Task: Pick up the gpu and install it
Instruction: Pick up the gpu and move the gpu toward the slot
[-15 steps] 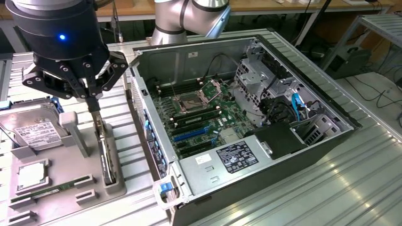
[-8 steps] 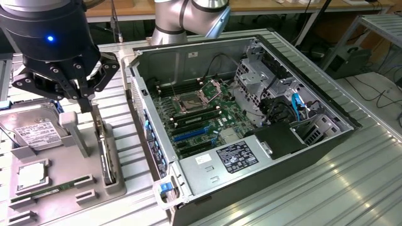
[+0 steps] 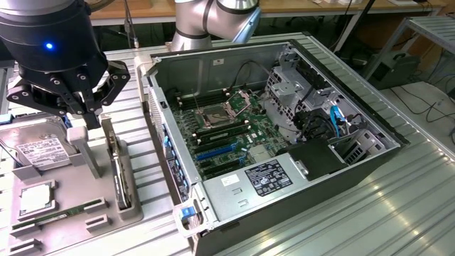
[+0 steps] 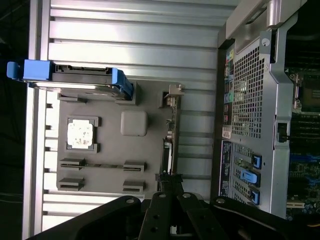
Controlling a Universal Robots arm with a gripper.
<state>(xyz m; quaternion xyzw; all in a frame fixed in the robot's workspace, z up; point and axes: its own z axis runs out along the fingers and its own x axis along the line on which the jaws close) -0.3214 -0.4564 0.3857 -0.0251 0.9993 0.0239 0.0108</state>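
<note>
The gpu (image 3: 119, 173) stands on edge (long axis alongside the case (image 3: 320, 208)).

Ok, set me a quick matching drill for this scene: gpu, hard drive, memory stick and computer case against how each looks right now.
Things:
1 gpu
2 hard drive
3 memory stick
4 computer case

States:
A silver, white label showing
B standing on edge in a grey slot
C side open, motherboard showing
D green, lying low between grey clips

Pairs: 1-B, 2-A, 3-D, 4-C
</note>
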